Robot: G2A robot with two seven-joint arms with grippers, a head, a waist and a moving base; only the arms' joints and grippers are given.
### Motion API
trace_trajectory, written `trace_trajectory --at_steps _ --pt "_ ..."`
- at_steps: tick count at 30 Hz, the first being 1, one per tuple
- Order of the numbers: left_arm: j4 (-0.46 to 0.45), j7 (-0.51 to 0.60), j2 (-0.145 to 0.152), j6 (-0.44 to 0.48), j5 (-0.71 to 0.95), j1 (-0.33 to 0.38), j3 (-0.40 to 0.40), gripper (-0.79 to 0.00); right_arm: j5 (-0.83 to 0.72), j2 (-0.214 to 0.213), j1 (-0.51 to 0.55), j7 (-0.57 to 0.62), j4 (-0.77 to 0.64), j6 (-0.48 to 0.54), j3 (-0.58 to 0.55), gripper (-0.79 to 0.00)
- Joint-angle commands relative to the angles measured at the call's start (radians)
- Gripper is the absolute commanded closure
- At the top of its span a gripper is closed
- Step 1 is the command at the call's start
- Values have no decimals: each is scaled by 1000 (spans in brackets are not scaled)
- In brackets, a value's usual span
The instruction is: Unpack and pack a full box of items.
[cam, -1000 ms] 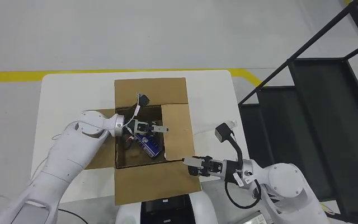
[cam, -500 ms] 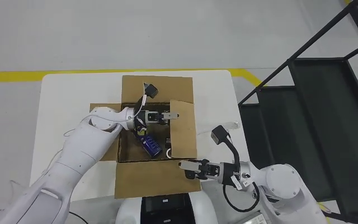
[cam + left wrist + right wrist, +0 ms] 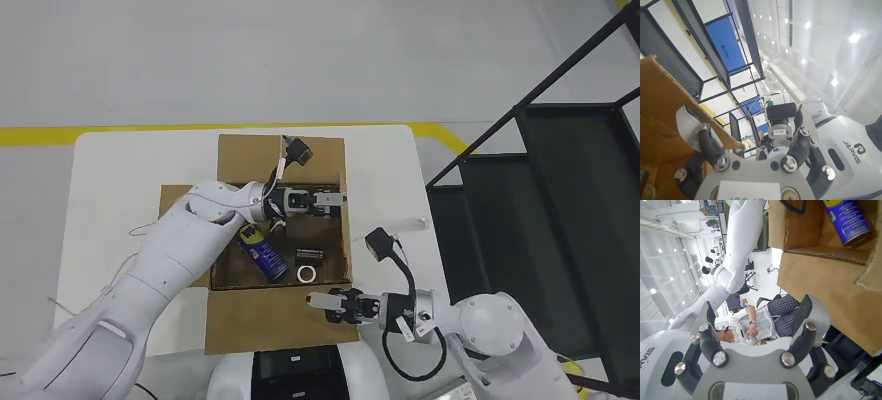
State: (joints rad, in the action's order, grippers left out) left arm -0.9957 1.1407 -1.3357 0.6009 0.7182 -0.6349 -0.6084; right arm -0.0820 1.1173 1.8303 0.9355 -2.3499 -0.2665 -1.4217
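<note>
An open cardboard box (image 3: 280, 155) stands mid-table with its flaps spread. Inside lie a blue spray can (image 3: 262, 256), a small black item (image 3: 308, 252) and a metal ring (image 3: 307, 271). My left gripper (image 3: 330, 198) reaches across the box and is open against the right flap (image 3: 346, 235), which stands upright. In the left wrist view that gripper (image 3: 743, 121) has one finger (image 3: 687, 117) on the flap's (image 3: 662, 113) edge. My right gripper (image 3: 316, 300) hovers open over the front flap (image 3: 250, 325). The right wrist view shows this gripper (image 3: 757, 311) beside the front flap (image 3: 819, 285), with the can (image 3: 846, 220) beyond.
The white table (image 3: 110, 180) has bare room left of the box and a narrower strip to its right. A dark metal shelf rack rises just past the table's right edge. A seated person (image 3: 757, 321) is behind the robot.
My left gripper swept rightward across the box and pushed the right flap from folded inward to upright, uncovering the black item and ring. My right gripper slid left along the front flap.
</note>
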Motion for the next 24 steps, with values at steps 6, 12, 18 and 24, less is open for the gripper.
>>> trace_trajectory --at_steps 6,12,18,24 --pt "84 24 -62 35 30 38 47 -785 145 -16 47 -39 1 -47 -63 -785" --pt "140 53 -43 26 2 66 -16 -785 192 -27 117 -65 0 -49 -159 -785" --pt "51 123 58 -44 -65 39 -190 -785 210 -33 195 -89 0 -32 -241 -785" --pt "-167 228 177 -160 -144 -100 -447 -785 172 -32 218 -132 30 9 -244 -785"
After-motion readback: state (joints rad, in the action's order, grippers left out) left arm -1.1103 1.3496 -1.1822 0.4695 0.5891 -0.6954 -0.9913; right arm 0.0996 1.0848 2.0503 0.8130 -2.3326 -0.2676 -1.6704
